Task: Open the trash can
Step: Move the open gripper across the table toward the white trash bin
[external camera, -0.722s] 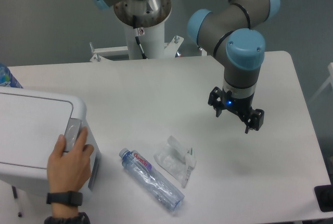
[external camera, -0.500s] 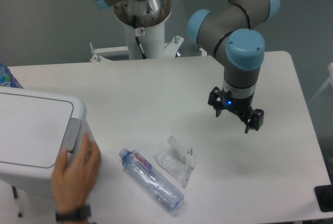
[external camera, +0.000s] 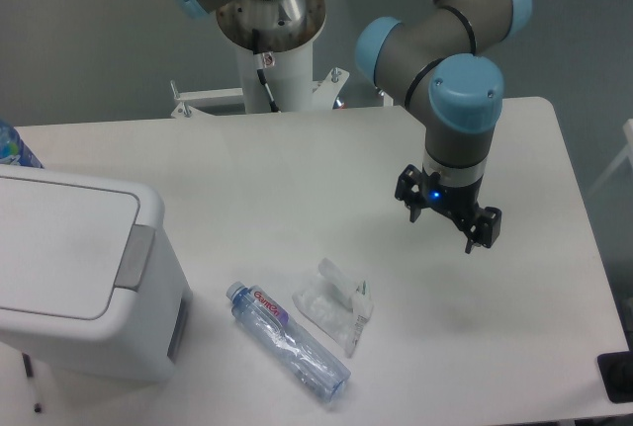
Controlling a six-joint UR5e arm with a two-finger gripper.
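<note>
One bottle (external camera: 288, 341), red label unreadable; trash can (external camera: 69, 268) shut.

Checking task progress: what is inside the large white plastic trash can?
Nothing inside shows. The white plastic trash can has its flat lid down, covering the interior; only the grey push-bar sits at its rim.

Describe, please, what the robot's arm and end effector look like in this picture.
The arm has grey tubular links and light blue joint caps. Its end effector is a small black two-finger unit with a glowing blue light on its body. The arm rises from a white pedestal with a black cable running down it.
</note>
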